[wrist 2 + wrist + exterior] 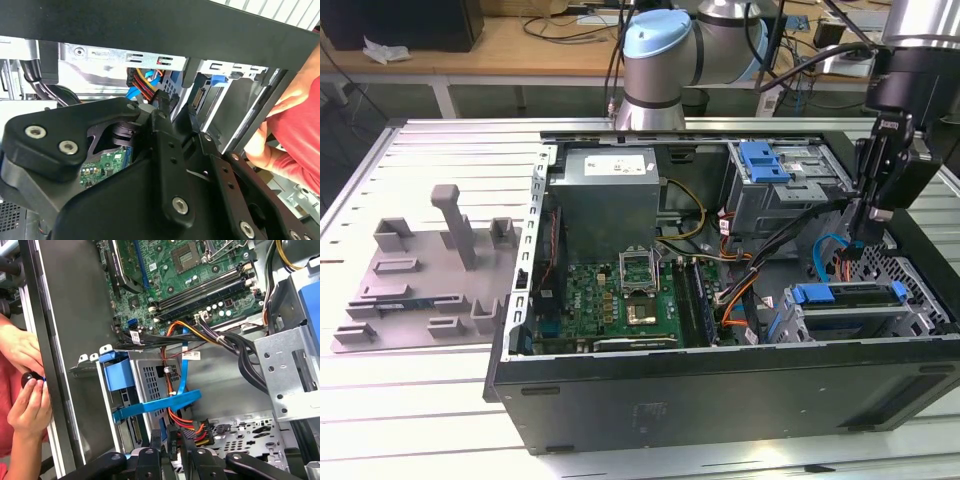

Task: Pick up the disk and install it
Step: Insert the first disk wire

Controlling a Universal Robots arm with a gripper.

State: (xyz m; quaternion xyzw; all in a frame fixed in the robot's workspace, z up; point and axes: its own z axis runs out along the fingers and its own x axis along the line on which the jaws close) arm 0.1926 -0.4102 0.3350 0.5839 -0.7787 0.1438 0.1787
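The disk (848,318), silver with a blue bracket (845,293), lies in the lower drive cage at the near right corner of the open computer case (720,390). In the first wrist view its blue bracket (120,374) shows at the mouth of that cage. My gripper (857,232) hangs inside the case just behind the cage. In both wrist views its fingers (155,442) stand close together on a black cable connector (172,441) (162,100) with red, yellow and orange wires.
A blue tray (765,160) tops the upper metal cage. Motherboard (620,300) and power supply (610,190) fill the case's left half. A blue flat cable (160,402) crosses the cage. A person's hands (25,390) work outside the case wall. A grey fixture plate (430,270) lies left.
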